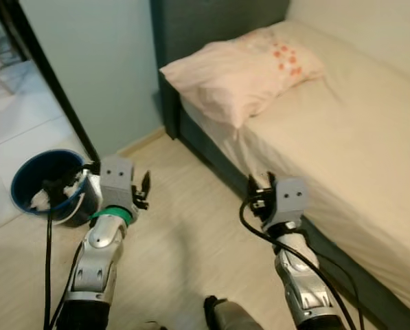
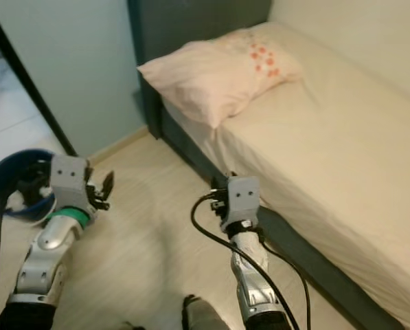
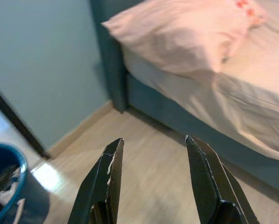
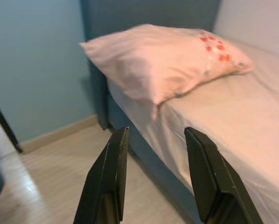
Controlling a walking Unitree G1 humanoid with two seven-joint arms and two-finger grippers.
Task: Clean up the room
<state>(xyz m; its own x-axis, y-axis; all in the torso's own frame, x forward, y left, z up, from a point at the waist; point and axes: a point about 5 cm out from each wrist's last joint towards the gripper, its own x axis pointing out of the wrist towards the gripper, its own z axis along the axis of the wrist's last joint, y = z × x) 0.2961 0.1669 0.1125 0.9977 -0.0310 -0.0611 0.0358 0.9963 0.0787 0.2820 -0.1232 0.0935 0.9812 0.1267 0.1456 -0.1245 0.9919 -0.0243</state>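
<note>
I'm holding both the left gripper (image 3: 151, 179) and right gripper (image 4: 153, 175) spread and empty, squaring up to the pillow (image 4: 158, 60) ahead, bucket (image 1: 47, 182) just left.

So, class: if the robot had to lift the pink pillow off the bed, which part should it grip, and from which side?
Probably the pillow corner that overhangs the bed's floor-side edge. It juts free of the mattress, so open fingers could close above and below it. Approach from the floor side, where the right gripper is nearest.
</note>
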